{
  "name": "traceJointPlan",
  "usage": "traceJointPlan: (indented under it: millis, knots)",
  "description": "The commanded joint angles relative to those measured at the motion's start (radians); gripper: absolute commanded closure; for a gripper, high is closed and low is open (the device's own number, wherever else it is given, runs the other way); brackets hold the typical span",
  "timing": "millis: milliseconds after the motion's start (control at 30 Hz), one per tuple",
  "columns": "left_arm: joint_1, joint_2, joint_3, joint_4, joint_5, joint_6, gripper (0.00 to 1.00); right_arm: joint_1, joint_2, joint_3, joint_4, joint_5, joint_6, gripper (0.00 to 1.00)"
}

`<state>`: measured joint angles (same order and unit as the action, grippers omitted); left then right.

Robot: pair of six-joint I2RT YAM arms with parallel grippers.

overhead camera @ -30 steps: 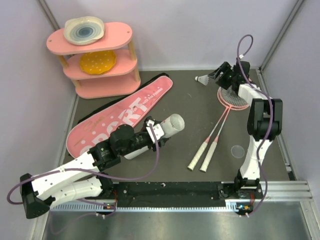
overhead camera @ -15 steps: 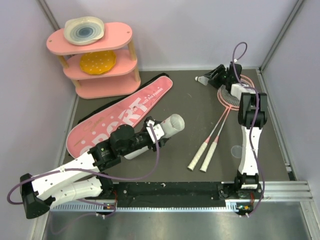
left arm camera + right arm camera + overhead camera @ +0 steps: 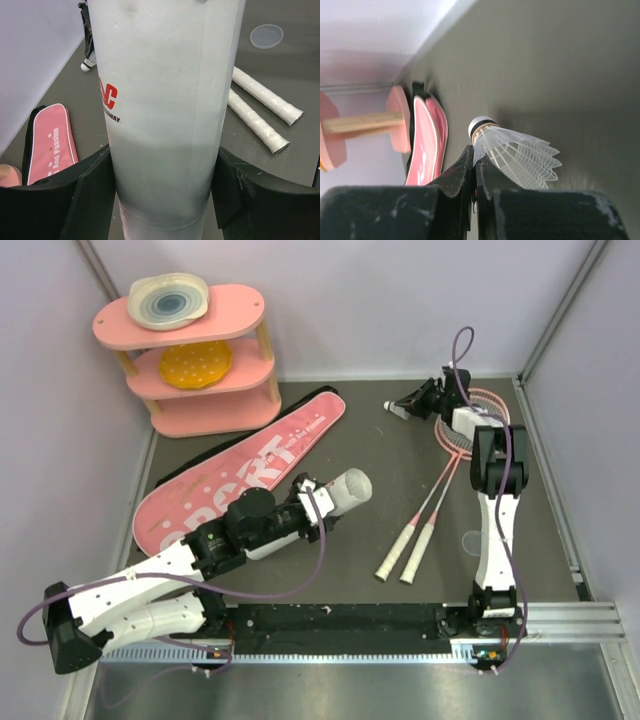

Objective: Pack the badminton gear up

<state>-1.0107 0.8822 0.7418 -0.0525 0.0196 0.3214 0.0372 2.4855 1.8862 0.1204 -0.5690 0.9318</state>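
Note:
My left gripper is shut on the white tube, which lies tilted over the table's middle; in the wrist view the tube fills the gap between both pads. At the far right my right gripper is shut on the feathered skirt of a white shuttlecock; its cork points away from the fingers. Two pink rackets lie side by side, white handles toward me. The pink SPORT bag lies flat on the left.
A pink three-tier shelf with plates stands at the back left. A clear round lid lies on the table right of the racket handles. Walls close in the table on the left, back and right.
My right gripper moved left to the shuttlecock and shut on its skirt. The left arm and tube shifted only slightly.

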Motion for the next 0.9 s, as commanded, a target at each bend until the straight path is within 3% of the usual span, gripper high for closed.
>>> traceJointPlan:
  millis: [0, 67, 300, 467, 667, 867]
  knots:
    - [-0.005, 0.004, 0.022, 0.066, -0.01, 0.021, 0.82, 0.032, -0.29, -0.134, -0.1, -0.106, -0.152, 1.0]
    - [-0.006, 0.006, 0.022, 0.065, -0.01, 0.024, 0.83, 0.053, -0.424, -0.182, -0.268, -0.098, -0.252, 1.0]
    - [-0.006, 0.015, 0.025, 0.062, -0.037, 0.025, 0.83, 0.229, -0.834, -0.5, -0.589, 0.105, -0.589, 1.0]
    - [-0.006, 0.026, 0.025, 0.062, -0.029, 0.019, 0.83, 0.381, -1.111, -0.643, -0.731, 0.405, -0.654, 1.0]
    - [-0.006, 0.032, 0.027, 0.062, -0.024, 0.015, 0.83, 0.434, -1.462, -0.677, -0.814, 0.414, -0.613, 1.0]
    - [-0.008, 0.029, 0.027, 0.062, -0.024, 0.011, 0.83, 0.45, -1.606, -0.653, -0.814, 0.108, -0.596, 1.0]
